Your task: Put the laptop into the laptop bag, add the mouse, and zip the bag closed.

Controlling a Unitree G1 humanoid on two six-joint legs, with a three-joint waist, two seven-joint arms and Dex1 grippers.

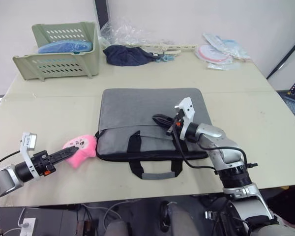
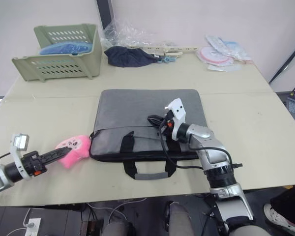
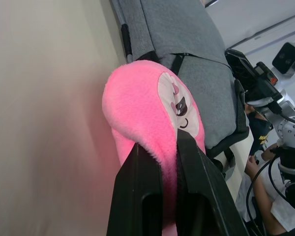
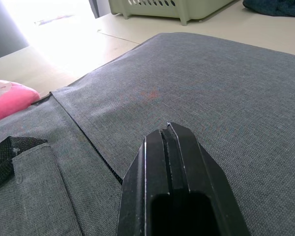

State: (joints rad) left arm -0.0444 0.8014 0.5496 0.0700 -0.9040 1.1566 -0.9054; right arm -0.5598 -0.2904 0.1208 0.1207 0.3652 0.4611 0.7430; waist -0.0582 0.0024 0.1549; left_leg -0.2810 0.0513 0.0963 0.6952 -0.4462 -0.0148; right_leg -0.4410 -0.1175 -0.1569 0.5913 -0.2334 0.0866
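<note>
While left tool clamps pink plush beside bag, right tool closed above bag.

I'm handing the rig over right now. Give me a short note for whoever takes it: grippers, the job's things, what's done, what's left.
Left gripper: shut on the pink plush toy, on the table beside the bag's left end.
Right gripper: shut, holding nothing, over the grey laptop bag.
The bag lies flat mid-table, handles toward the robot. I can't tell whether the laptop or mouse is inside, or how far the zip is closed.
Left: let go of the plush, check the contents, finish the zip.
</note>
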